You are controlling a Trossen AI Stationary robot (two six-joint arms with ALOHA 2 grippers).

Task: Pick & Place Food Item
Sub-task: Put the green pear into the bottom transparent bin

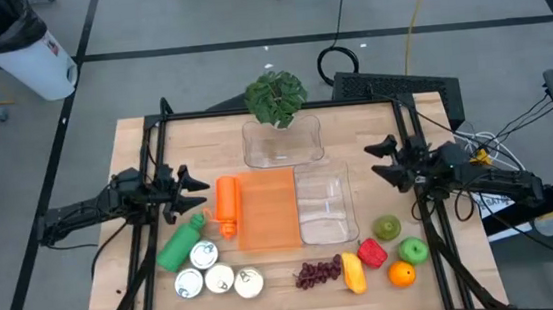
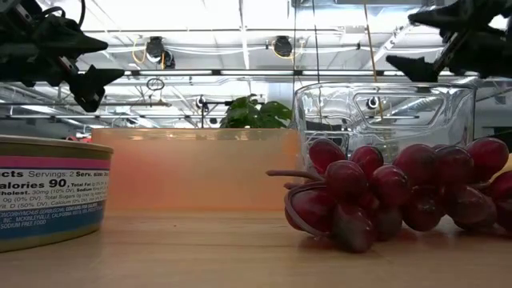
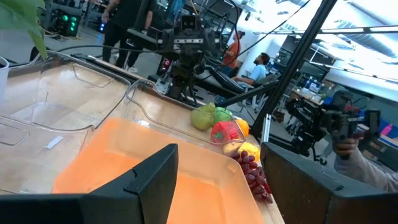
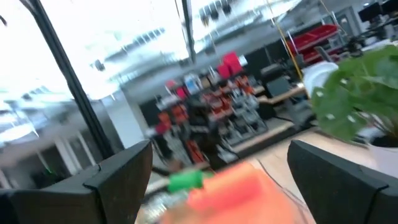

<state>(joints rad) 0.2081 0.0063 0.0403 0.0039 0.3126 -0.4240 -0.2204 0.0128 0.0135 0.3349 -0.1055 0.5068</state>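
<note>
Jaws of both grippers stand open with nothing between them. The left gripper [image 1: 197, 187] hovers over the desk's [image 1: 279, 293] left side, just beside the orange bottle [image 1: 226, 206] and the orange tray [image 1: 267, 209]. The right gripper [image 1: 380, 163] hangs at the right, near the clear container [image 1: 324, 204]. Food lies along the front right: grapes [image 1: 318, 273], a yellow fruit [image 1: 353, 273], a red pepper [image 1: 372, 254], a green apple, a green pear and an orange [image 1: 400, 275]. Four cans [image 1: 219, 276] and a green bottle [image 1: 181, 245] sit front left. A potted plant [image 1: 276, 98] stands at the back.
</note>
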